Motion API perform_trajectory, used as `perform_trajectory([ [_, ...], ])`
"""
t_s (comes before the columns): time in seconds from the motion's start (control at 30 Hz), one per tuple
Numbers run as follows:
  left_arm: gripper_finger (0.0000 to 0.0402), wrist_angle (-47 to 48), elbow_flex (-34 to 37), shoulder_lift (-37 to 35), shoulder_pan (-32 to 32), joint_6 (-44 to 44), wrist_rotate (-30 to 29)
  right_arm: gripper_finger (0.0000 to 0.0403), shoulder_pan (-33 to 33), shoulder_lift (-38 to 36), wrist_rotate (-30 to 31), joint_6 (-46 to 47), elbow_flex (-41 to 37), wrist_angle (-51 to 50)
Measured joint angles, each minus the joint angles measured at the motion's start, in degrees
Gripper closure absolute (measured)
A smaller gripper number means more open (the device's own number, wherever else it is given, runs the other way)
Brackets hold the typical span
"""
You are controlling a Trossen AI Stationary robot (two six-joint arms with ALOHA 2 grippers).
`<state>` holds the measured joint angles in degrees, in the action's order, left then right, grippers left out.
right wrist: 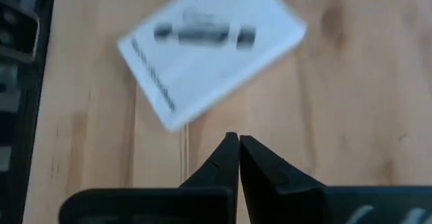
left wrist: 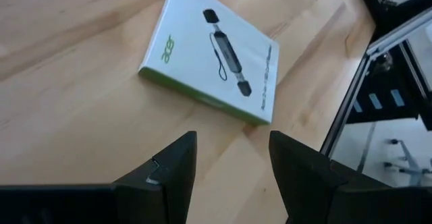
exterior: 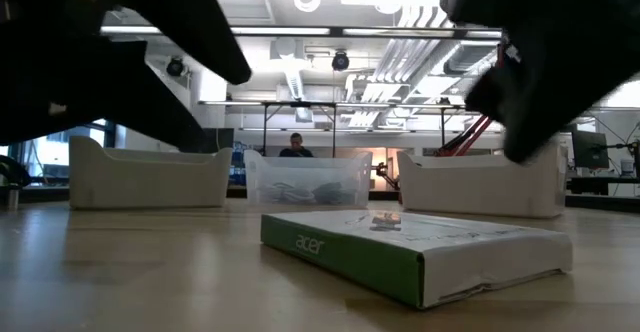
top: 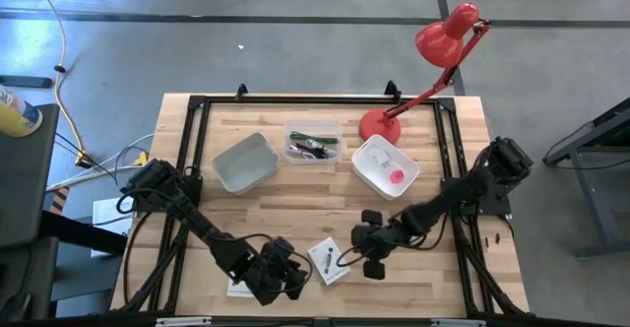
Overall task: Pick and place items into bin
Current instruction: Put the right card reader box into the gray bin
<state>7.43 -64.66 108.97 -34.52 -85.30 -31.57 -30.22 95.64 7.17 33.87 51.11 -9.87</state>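
Flat white box [top: 328,261] on table

Red desk lamp [top: 433,61] at the table's [top: 295,219] far edge — person [exterior: 295,146] in the room beyond.

Low view: both arms just dark blurs cut off at top. 2nd white item [top: 239,290] mostly hidden under left gripper [top: 279,280]. Clear bin [top: 313,141] contents too small to ID. Right wrist view: acer box [right wrist: 210,50] print blurred, unreadable.
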Motion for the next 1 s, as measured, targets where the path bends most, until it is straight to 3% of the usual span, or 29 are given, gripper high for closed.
perform_trajectory([
  [0.27, 0.0229, -3.01, -0.15, 3.04, 0.0, 1.7, 1.97, 0.0402, -2.43, 0.07, -2.58, 4.86, -6.8, 14.33],
  [0.53, 0.0229, -11.6, -0.12, 7.83, 0.45, 2.36, 3.89, 0.0402, -2.4, 0.86, 0.55, 2.82, -7.06, 14.49],
  [1.0, 0.0229, -13.52, -0.09, 8.39, 3.09, 4.5, 4.61, 0.0401, -2.81, 9.05, -1.56, 2.06, -6.93, 24.6],
])
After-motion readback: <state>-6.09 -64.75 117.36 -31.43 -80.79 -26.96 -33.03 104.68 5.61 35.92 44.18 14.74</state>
